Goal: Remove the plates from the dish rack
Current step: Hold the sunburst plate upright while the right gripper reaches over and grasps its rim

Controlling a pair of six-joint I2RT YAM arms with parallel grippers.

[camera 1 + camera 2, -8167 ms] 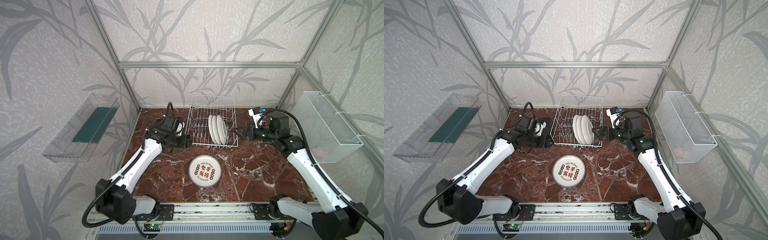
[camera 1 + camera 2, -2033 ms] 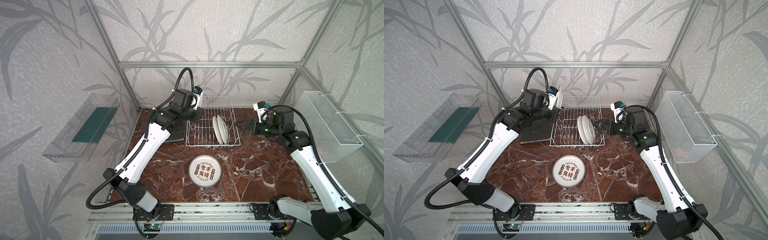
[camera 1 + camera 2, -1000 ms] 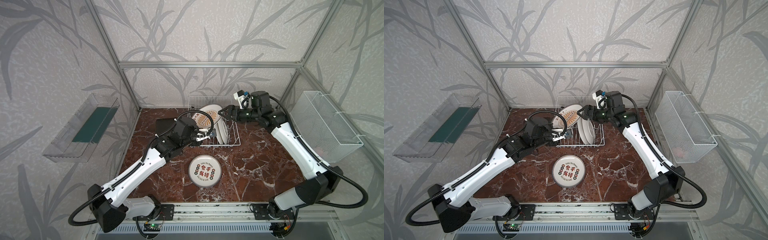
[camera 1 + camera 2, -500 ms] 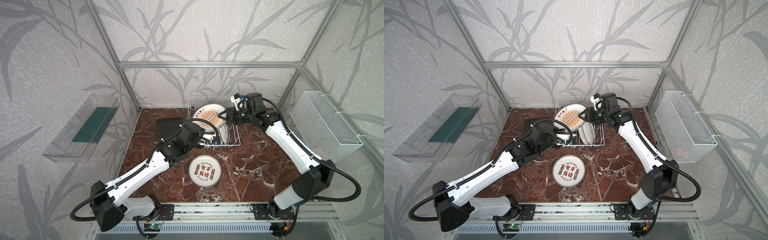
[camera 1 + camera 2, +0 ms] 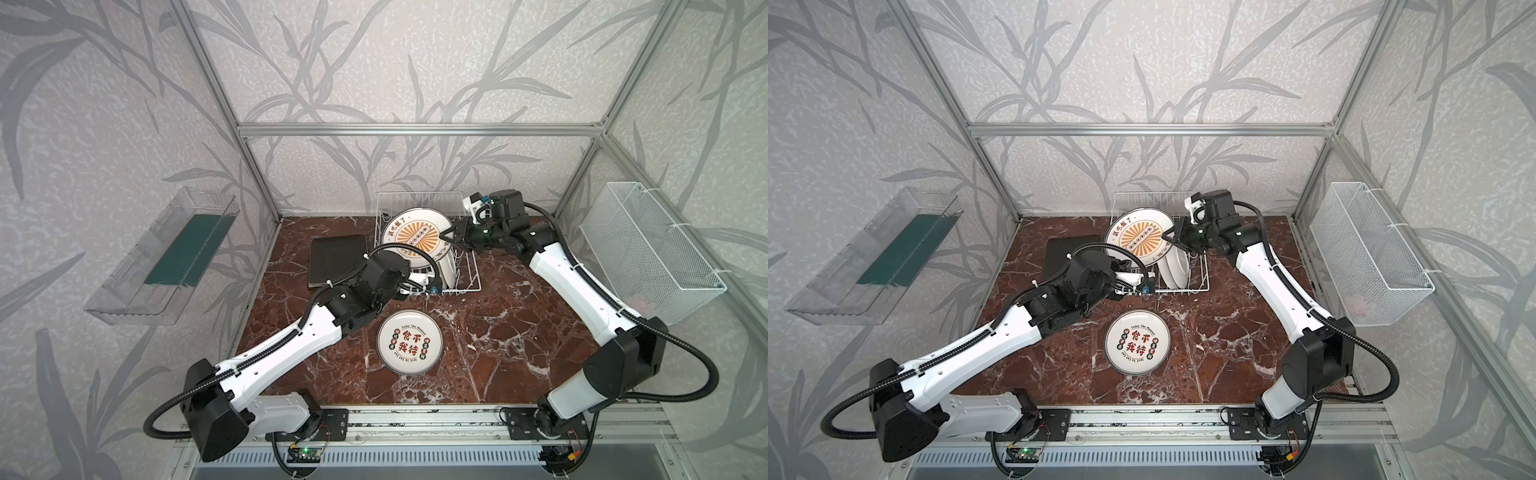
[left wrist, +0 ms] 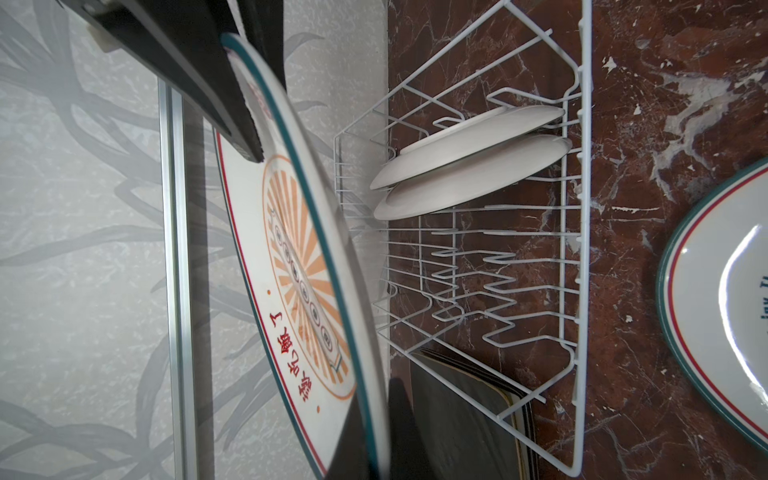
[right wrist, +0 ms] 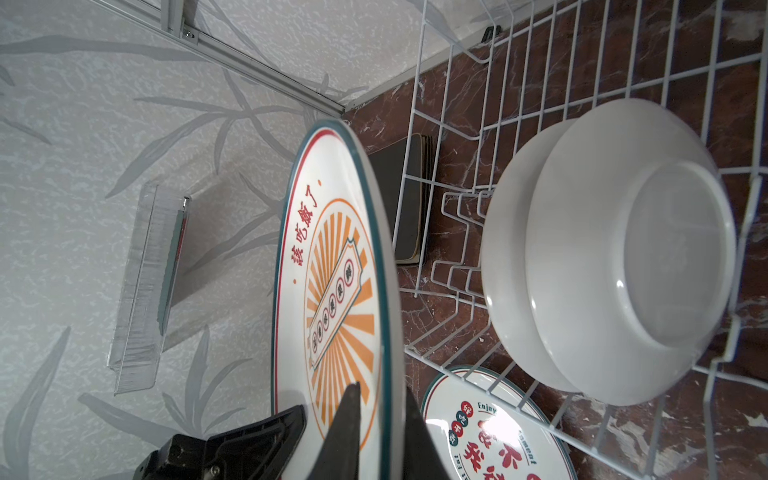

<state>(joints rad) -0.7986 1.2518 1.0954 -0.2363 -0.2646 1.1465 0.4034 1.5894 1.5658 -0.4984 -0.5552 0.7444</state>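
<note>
**Two-armed hold forming on one plate.** The sunburst plate (image 5: 415, 239) hangs over the left half of the rack (image 5: 465, 274), its printed face tilted upward. In the left wrist view the sunburst plate (image 6: 299, 257) is clear of the prongs.

- **Left tool** (image 6: 378, 436): pinches the plate's near rim, a finger on each face.
- **Right tool** (image 7: 384, 432): is closing on the right-hand rim, a finger on either side. It is also seen in a top view (image 5: 446, 239).
- **White plates** (image 5: 446, 270): two stand on edge in the right part of the rack, leaning together.
- **Printed plate** (image 5: 409, 341): lies flat on the worktop (image 5: 498, 332) in front of the rack.
- **Black plates** (image 5: 336, 262): a stack lies flat just left of the rack.
</note>
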